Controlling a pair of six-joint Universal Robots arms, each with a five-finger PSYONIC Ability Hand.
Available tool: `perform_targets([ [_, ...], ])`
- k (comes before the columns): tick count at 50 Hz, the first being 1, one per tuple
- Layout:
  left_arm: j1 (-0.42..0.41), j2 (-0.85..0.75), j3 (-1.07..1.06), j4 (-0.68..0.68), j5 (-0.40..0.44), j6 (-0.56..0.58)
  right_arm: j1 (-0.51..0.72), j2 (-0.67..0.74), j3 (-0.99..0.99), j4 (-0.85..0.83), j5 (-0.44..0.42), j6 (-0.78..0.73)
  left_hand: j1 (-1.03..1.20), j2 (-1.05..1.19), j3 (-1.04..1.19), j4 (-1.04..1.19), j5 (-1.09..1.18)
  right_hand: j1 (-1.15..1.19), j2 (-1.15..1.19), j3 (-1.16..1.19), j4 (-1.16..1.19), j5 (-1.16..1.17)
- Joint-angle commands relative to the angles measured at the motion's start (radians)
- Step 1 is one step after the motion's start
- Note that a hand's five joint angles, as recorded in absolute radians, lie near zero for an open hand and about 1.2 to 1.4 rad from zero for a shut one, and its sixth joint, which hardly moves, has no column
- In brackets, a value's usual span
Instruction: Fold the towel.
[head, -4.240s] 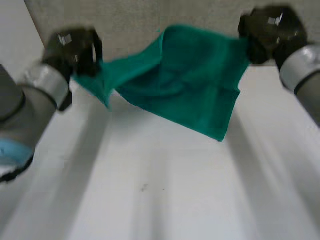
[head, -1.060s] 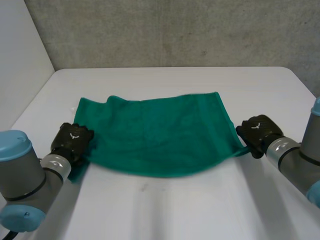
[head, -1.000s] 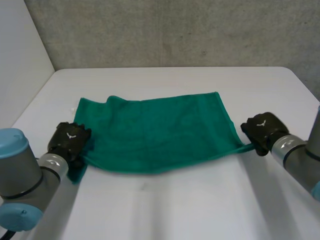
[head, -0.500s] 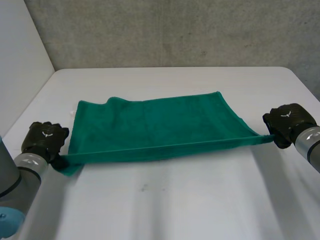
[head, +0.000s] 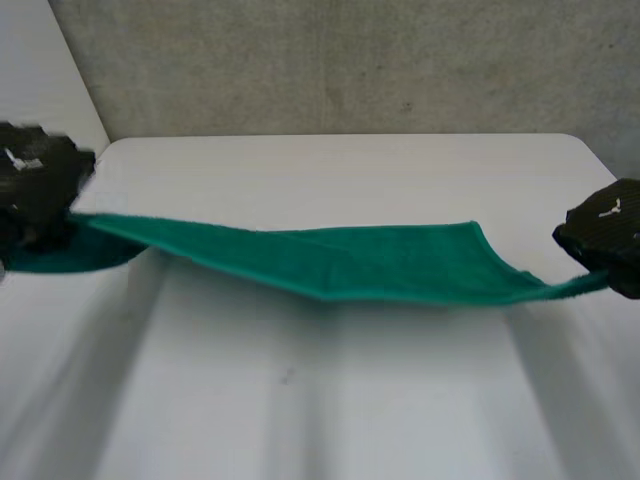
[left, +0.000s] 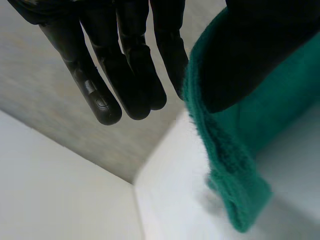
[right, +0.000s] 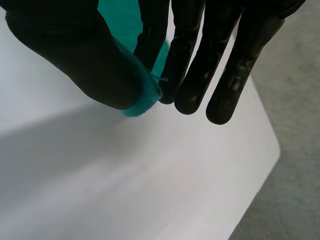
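The green towel (head: 350, 258) hangs stretched above the white table (head: 330, 400) between my two hands, sagging a little in the middle. My left hand (head: 35, 195) holds its left corner: in the left wrist view the thumb (left: 260, 45) pinches the towel's edge (left: 225, 155) against the fingers (left: 125, 65). My right hand (head: 605, 232) holds the right corner; in the right wrist view the thumb (right: 75, 55) presses the towel's corner (right: 142, 100) against the fingers (right: 185, 55).
A grey wall (head: 350, 60) rises behind the table's far edge. A white panel (head: 40, 70) stands at the table's left side. Grey floor (right: 295, 150) lies beyond the table's right edge.
Both hands have come down and spread further apart, pulling the towel taut. The left hand's fingers have stayed closed on its corner.
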Motion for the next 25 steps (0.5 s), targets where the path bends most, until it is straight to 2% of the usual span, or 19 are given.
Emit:
perform_targets([
  [1,0.020,-0.251,-0.050,-0.079,-0.002,0.147,0.011,0.183,0.029,-0.010,0.018,-0.033,0.228,0.200,0.206,0.204,0.292,0.416,0.222,0.213,0.203,0.221],
  [7,0.059,-0.481,-0.016,-0.054,-0.009,0.181,0.030,0.371,-0.025,-0.068,0.082,-0.028,0.228,0.200,0.206,0.204,0.292,0.416,0.222,0.213,0.203,0.221],
  [8,0.056,-0.532,0.028,-0.036,-0.028,0.181,0.034,0.409,-0.072,-0.103,0.115,-0.019,0.228,0.200,0.206,0.204,0.292,0.416,0.222,0.213,0.203,0.221],
  [12,0.025,-0.583,0.192,0.015,-0.101,0.180,0.085,0.457,-0.248,-0.201,0.183,0.027,0.228,0.200,0.206,0.204,0.292,0.416,0.222,0.213,0.203,0.221],
  [15,-0.010,-0.588,0.336,0.059,-0.128,0.177,0.123,0.456,-0.408,-0.267,0.194,0.108,0.228,0.200,0.206,0.204,0.292,0.416,0.222,0.213,0.203,0.221],
  [16,-0.036,-0.581,0.439,0.099,-0.129,0.172,0.146,0.456,-0.524,-0.313,0.197,0.180,0.228,0.200,0.206,0.204,0.292,0.416,0.222,0.213,0.203,0.221],
  [19,-0.070,-0.566,0.570,0.188,-0.125,0.166,0.163,0.450,-0.675,-0.396,0.191,0.293,0.228,0.200,0.206,0.204,0.292,0.416,0.222,0.213,0.203,0.221],
  [20,-0.084,-0.548,0.635,0.273,-0.126,0.165,0.165,0.433,-0.751,-0.468,0.191,0.362,0.228,0.200,0.206,0.204,0.292,0.416,0.222,0.213,0.203,0.221],
  [22,-0.093,-0.516,0.674,0.376,-0.125,0.160,0.163,0.398,-0.792,-0.545,0.192,0.425,0.228,0.200,0.206,0.204,0.292,0.416,0.222,0.213,0.203,0.221],
  [25,-0.107,-0.451,0.674,0.582,-0.115,0.109,0.163,0.287,-0.749,-0.678,0.186,0.504,0.228,0.200,0.206,0.204,0.292,0.416,0.222,0.213,0.203,0.221],
])
